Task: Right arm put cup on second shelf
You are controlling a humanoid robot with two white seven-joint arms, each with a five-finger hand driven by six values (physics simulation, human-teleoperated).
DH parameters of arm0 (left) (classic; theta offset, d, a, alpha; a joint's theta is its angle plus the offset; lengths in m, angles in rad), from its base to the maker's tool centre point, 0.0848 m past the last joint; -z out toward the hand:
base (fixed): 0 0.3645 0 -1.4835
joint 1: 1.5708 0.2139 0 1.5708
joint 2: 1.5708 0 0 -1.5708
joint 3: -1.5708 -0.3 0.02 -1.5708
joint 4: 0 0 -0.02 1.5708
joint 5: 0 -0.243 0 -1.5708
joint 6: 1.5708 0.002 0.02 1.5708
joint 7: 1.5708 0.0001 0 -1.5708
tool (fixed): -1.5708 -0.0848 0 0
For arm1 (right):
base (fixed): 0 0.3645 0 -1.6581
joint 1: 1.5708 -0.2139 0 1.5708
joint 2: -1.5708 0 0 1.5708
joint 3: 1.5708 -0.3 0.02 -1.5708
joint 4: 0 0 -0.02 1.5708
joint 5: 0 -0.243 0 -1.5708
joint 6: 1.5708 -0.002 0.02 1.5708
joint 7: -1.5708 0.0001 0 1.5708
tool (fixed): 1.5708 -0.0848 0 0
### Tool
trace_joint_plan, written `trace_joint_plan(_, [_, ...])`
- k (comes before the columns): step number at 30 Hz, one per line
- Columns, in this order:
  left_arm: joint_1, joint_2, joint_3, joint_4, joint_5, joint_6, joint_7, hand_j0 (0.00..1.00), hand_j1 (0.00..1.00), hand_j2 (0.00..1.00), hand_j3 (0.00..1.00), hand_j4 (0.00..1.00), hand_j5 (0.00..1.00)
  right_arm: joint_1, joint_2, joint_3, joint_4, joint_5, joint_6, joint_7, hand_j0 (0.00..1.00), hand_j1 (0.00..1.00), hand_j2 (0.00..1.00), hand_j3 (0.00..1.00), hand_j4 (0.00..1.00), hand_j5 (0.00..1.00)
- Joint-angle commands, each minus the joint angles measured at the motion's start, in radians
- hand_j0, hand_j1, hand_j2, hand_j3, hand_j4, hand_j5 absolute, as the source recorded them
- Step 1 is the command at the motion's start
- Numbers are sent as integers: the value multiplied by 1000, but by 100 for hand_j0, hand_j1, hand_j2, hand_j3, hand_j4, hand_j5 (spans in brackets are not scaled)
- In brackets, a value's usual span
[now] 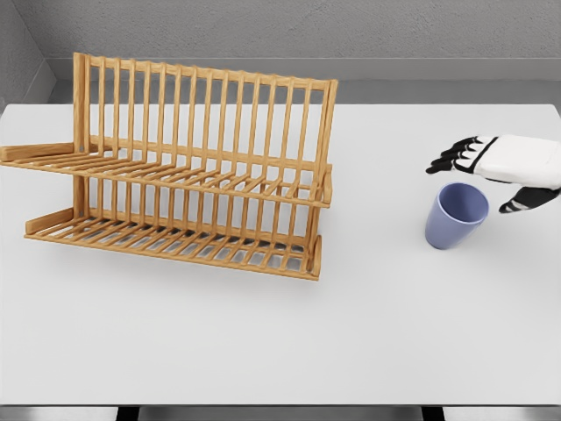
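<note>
The right hand [498, 173] hovers spread over the cup [455, 216], which stands upright on the surface [368, 333], well apart from the rack [188, 171]. A careless close could tip it.

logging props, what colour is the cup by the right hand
The cup is a muted blue-purple, seen in the head view.

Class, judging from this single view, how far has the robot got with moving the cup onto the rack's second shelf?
Done: the right hand has come near the blue plastic cup, fingers open. In hand: lining up the grasp; the cup stands on the white table. Left: lifting it onto the wooden two-tier rack, both of whose shelves are empty.
</note>
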Motion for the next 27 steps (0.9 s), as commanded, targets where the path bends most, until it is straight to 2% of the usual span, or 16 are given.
trace_joint_plan(1, [0,0,0,-1,1,0,0,100,100,100,100,100,100,0,1,15,13,-5,3,0,100,100,100,100,100,100])
trace_joint_plan(9, [0,0,0,-1,1,0,0,100,100,100,100,100,100,0,50,61,62,6,3,0,100,100,100,100,100,100])
trace_joint_plan(21, [0,0,0,-1,1,-1,0,100,100,100,100,100,100,-9,59,75,73,9,3,0,100,100,100,100,100,100])
trace_joint_plan(22, [0,0,0,-1,1,0,0,100,100,100,100,100,100,-14,59,75,75,9,3,0,95,95,95,95,95,95])
trace_joint_plan(23, [0,0,0,1,1,-1,0,100,100,100,100,100,100,-12,61,75,73,9,3,0,94,94,94,94,94,94])
trace_joint_plan(25, [0,0,0,-1,1,-1,0,100,100,100,100,100,100,-12,61,77,72,9,3,0,75,75,75,75,75,75])
trace_joint_plan(27, [0,0,0,-1,-1,0,0,100,100,100,100,100,100,-12,59,77,72,9,3,0,71,71,71,71,71,71])
